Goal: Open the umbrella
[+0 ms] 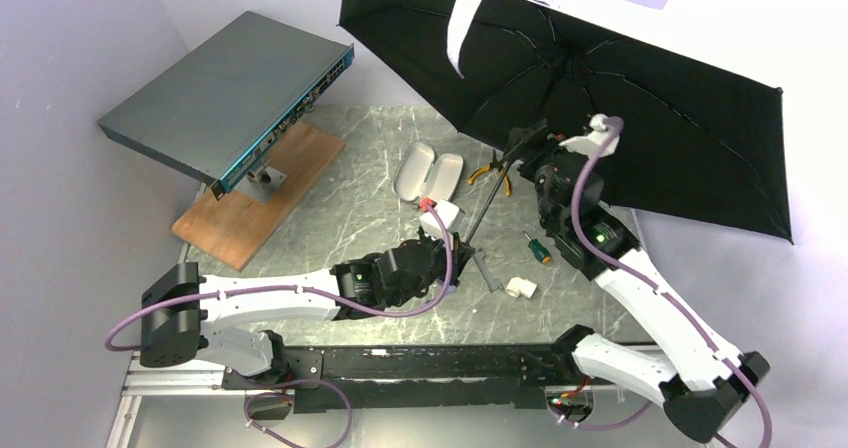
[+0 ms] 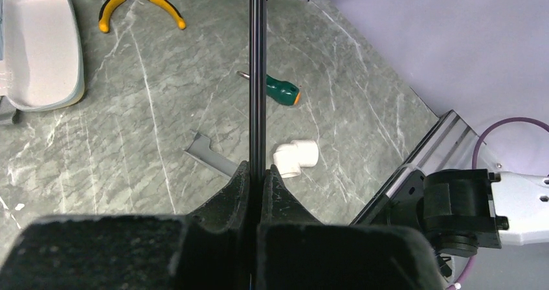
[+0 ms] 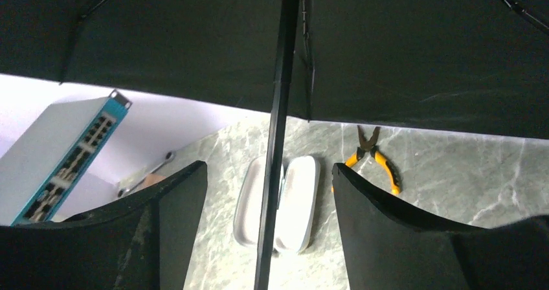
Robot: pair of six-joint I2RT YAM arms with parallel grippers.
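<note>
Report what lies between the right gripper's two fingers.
The umbrella's black shaft, touching neither finger of the open right gripper; the right wrist view shows it.

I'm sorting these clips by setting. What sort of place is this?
Probably a robot lab bench: left arm and right arm on a rail, plain backdrop walls, and unrelated props: umbrella, pliers, network switch.

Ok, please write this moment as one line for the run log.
umbrella: open | left gripper: shut on shaft | right gripper: open around shaft, not touching
</note>
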